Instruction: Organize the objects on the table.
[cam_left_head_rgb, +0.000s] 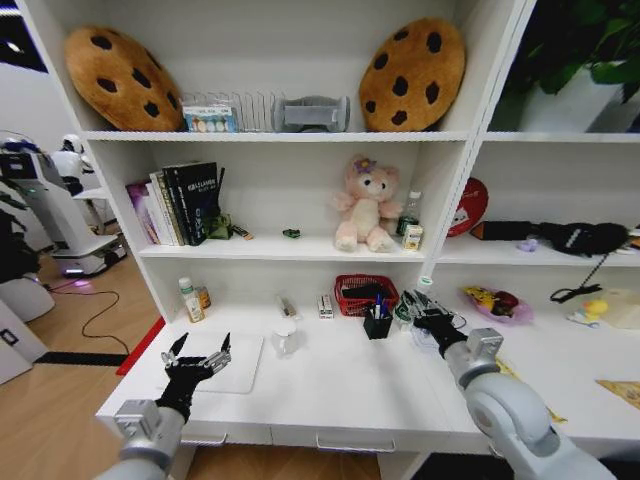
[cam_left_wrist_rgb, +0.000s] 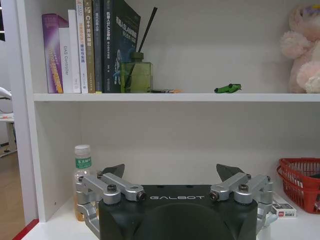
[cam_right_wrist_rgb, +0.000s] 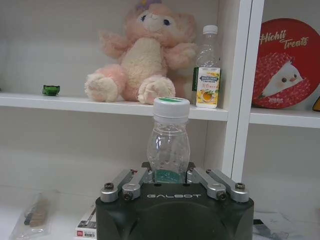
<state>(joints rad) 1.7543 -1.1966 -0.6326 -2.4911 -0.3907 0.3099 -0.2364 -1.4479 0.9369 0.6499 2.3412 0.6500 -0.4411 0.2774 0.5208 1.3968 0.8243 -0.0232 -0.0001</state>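
A slim white pad (cam_left_head_rgb: 238, 368) lies flat on the white table (cam_left_head_rgb: 340, 385) at front left. My left gripper (cam_left_head_rgb: 202, 350) (cam_left_wrist_rgb: 170, 172) hovers over the pad's left edge, its fingers spread wide and holding nothing. At the right, my right gripper (cam_left_head_rgb: 415, 302) (cam_right_wrist_rgb: 168, 172) is shut on the base of a small clear bottle (cam_right_wrist_rgb: 168, 145) (cam_left_head_rgb: 404, 314) with a white cap, held upright. A black cup of marker pens (cam_left_head_rgb: 377, 320) stands just left of it. A tiny green toy (cam_left_head_rgb: 291, 233) (cam_left_wrist_rgb: 228, 88) (cam_right_wrist_rgb: 51, 90) sits on the shelf above.
At the back of the table are a red basket (cam_left_head_rgb: 365, 293), a small box (cam_left_head_rgb: 325, 305), a clear jar (cam_left_head_rgb: 285, 340) and an orange-tinted bottle (cam_left_head_rgb: 188, 300) (cam_left_wrist_rgb: 82, 180). A pink plush bear (cam_left_head_rgb: 365, 205) and a green-labelled bottle (cam_right_wrist_rgb: 207, 55) stand on the shelf. Books (cam_left_head_rgb: 180, 205) stand at its left.
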